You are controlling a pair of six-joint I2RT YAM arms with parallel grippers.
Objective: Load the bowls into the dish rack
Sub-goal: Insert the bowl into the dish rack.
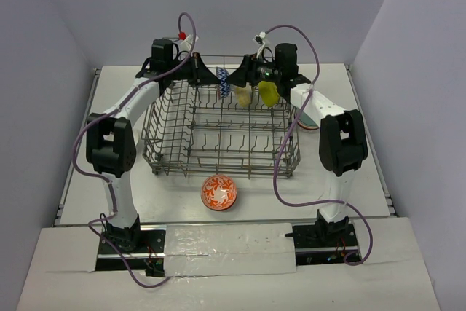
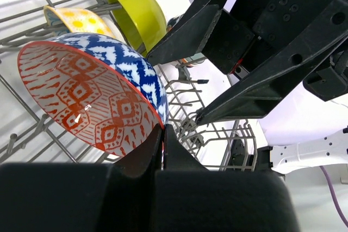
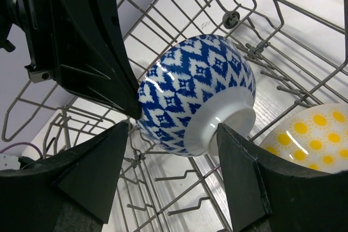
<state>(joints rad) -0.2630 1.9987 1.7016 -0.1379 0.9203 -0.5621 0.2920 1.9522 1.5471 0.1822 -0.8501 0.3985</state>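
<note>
A bowl (image 2: 92, 96) with a blue-and-white patterned outside and a red-patterned inside hangs tilted over the far end of the dish rack (image 1: 218, 156). My left gripper (image 2: 163, 130) is shut on its rim. In the top view this bowl (image 1: 222, 80) sits between my left gripper (image 1: 207, 76) and my right gripper (image 1: 247, 76). My right gripper (image 3: 173, 129) is open and straddles the bowl (image 3: 190, 80): one finger is at the white foot, the other just off the side. A pale yellow dotted bowl (image 3: 310, 134) and a lime bowl (image 2: 138, 14) stand on edge in the rack.
A red-and-white patterned bowl (image 1: 218, 193) sits on the table in front of the rack. Another bowl (image 1: 309, 119) lies to the right of the rack, mostly hidden by my right arm. Upright tines (image 3: 179, 175) stand below the held bowl.
</note>
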